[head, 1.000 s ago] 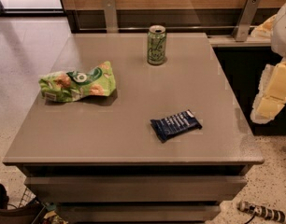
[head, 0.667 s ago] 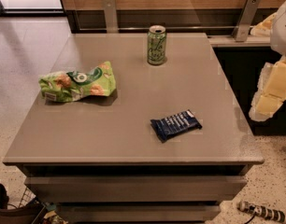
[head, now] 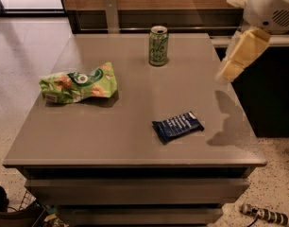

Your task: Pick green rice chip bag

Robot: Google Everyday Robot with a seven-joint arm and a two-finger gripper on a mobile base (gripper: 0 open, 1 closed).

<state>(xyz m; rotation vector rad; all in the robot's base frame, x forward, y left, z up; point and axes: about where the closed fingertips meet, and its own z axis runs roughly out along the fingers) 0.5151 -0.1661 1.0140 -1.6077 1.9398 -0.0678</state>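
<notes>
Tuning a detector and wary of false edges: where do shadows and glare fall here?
Camera view: the hand hangs above the right edge of the table, throwing a shadow beside the dark blue wrapper; the green rice chip bag casts a shadow along its near side; bright glare fills the top left corner.

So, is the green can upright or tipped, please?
Upright: the green can stands on its base, top rim up. The gripper hangs by the right edge of the table.

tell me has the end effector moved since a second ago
Yes. The end effector has shifted left and up in the view, now at the table's right edge and nearer the green drink can, which has not moved.
</notes>
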